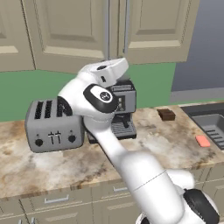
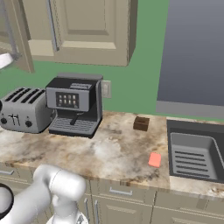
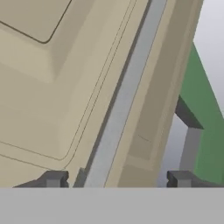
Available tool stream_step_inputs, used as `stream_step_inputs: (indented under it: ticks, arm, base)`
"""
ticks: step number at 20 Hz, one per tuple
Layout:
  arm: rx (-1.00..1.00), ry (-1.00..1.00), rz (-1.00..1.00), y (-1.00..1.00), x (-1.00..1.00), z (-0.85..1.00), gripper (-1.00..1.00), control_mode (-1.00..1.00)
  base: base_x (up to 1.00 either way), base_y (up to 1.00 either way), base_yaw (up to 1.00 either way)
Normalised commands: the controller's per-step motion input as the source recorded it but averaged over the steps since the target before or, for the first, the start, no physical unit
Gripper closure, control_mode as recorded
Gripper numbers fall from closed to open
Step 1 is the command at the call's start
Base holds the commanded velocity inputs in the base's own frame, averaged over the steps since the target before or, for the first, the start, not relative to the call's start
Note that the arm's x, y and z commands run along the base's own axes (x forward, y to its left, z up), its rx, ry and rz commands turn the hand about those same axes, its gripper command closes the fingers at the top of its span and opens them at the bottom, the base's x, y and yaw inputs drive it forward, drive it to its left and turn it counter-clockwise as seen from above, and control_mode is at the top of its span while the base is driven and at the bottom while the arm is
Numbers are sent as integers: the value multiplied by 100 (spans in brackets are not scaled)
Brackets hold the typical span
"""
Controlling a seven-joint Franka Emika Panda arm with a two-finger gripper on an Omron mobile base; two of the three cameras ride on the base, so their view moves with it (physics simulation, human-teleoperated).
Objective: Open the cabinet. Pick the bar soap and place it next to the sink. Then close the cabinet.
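Soap first: the bar soap (image 1: 202,141) lies flat on the counter (image 1: 52,162), just beside the sink (image 1: 210,124). In my left base view the cabinet (image 1: 78,30) hangs over the toaster (image 1: 53,126) and the coffee machine (image 1: 121,109). My arm reaches up so the gripper (image 1: 117,61) sits right under the two silver bar handles (image 1: 106,28). A small brown block (image 1: 166,114) sits near the sink too.

From the right base view, the bar soap (image 2: 154,159) is on the counter (image 2: 105,153), close to the sink (image 2: 194,153) but not touching its rim. One cabinet (image 2: 87,30) door looks swung out a little at the left edge, though I cannot be sure.

Through the hand view, the silver handle (image 3: 124,94) of the cabinet door (image 3: 48,78) runs up between my two fingertips (image 3: 53,179). The claw is spread wide, gripping nothing. Green wall (image 3: 205,127) shows in a gap past the door edge.

I think the soap part is done, and closing the cabinet is the step now. Next I should push the door flat until that gap is gone.
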Motion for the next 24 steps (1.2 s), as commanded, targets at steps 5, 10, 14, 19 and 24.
stream_step_inputs:
  ticks: [5, 10, 14, 19, 24]
  arm:
    - [-20, 12, 0, 0, 46, 0, -100, -100]
    - [-20, 13, 0, 0, 57, 0, -100, -100]
    - [-19, 14, 0, 0, 60, 0, -100, -100]
    - [-15, 16, 2, 0, 72, 0, -100, -100]
    - [-7, 10, 5, 0, 75, 0, -100, -100]
  base:
    - [0, 0, 0]
    - [0, 0, 0]
    - [0, 0, 0]
    - [0, 0, 0]
    - [0, 0, 0]
